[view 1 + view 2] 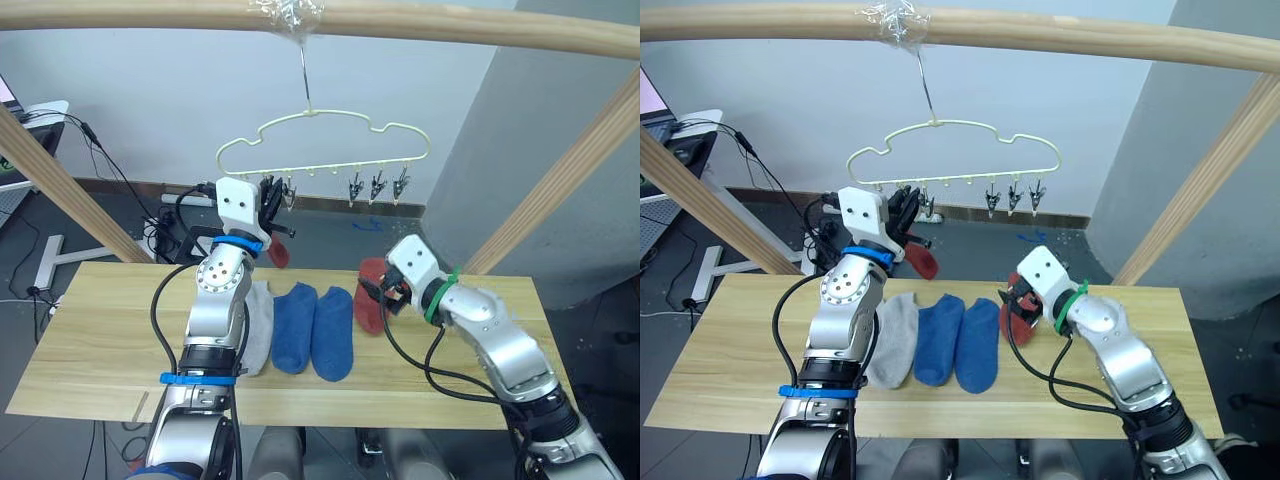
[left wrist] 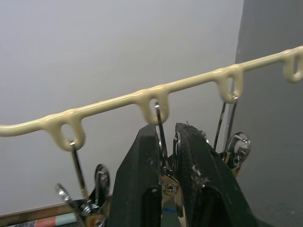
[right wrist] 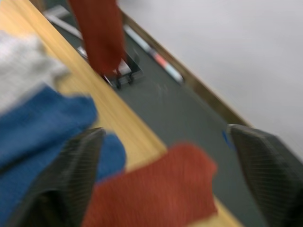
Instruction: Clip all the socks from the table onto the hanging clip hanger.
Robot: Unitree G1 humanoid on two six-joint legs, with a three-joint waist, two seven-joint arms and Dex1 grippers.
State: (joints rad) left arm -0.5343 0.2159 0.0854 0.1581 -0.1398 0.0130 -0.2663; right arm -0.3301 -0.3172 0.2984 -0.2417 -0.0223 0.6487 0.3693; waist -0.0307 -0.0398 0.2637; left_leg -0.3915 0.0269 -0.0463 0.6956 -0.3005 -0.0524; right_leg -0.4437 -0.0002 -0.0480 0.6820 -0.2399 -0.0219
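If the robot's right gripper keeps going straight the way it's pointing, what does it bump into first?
Probably the rust red sock lying on the table right between the open fingers of the right gripper. It points down at the sock, so that comes first, though exact depth is hard to judge.

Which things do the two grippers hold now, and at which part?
Left gripper squeezes a clip of the clip hanger. Right gripper, open, holds nothing.

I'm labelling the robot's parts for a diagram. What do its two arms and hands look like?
Both arms are silver metal with white housings near the wrists and looping black cables. The left arm wears blue bands, the right arm a green one. The left hand and right hand each have two black fingers.
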